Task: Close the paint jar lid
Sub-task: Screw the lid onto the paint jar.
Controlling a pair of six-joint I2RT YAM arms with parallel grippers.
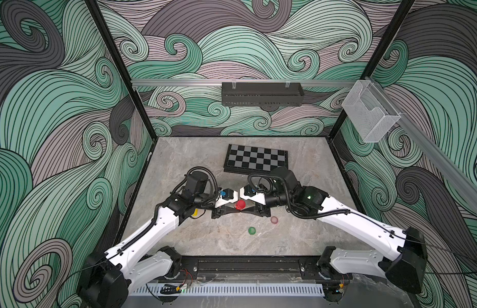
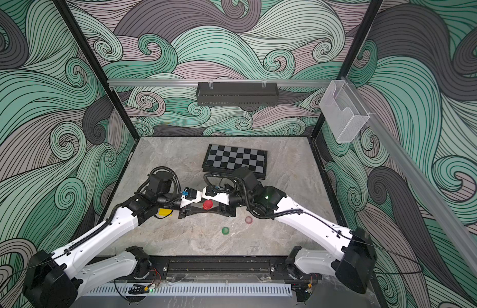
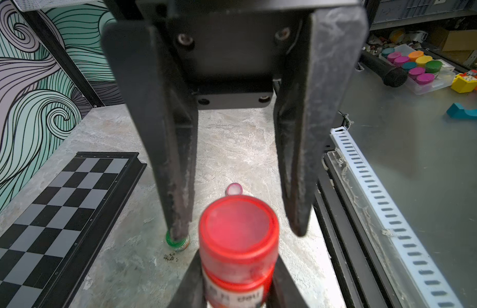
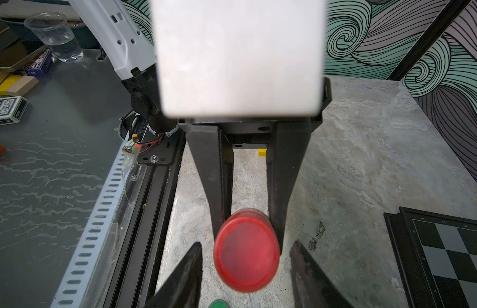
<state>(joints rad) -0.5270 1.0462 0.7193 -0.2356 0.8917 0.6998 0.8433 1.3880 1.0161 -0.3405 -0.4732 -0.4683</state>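
A small red paint jar [image 3: 236, 290] with a white label is upright well above the table, and my left gripper [image 3: 237, 256] is shut on its body below the cap. The red lid [image 3: 238, 226] sits on top of the jar and also shows in both top views [image 1: 240, 204] [image 2: 208, 204]. My right gripper [image 4: 247, 243] faces the left one. Its fingers [image 4: 184, 277] flank the lid [image 4: 246, 253], one on each side, with a gap on both sides, so it is open and touches nothing.
A green-lidded jar [image 1: 252, 230] and a pink-lidded jar [image 1: 274, 220] stand on the marble table toward the front. A folded chessboard [image 1: 256, 158] lies behind the arms. A yellow block [image 2: 164, 212] sits under the left wrist.
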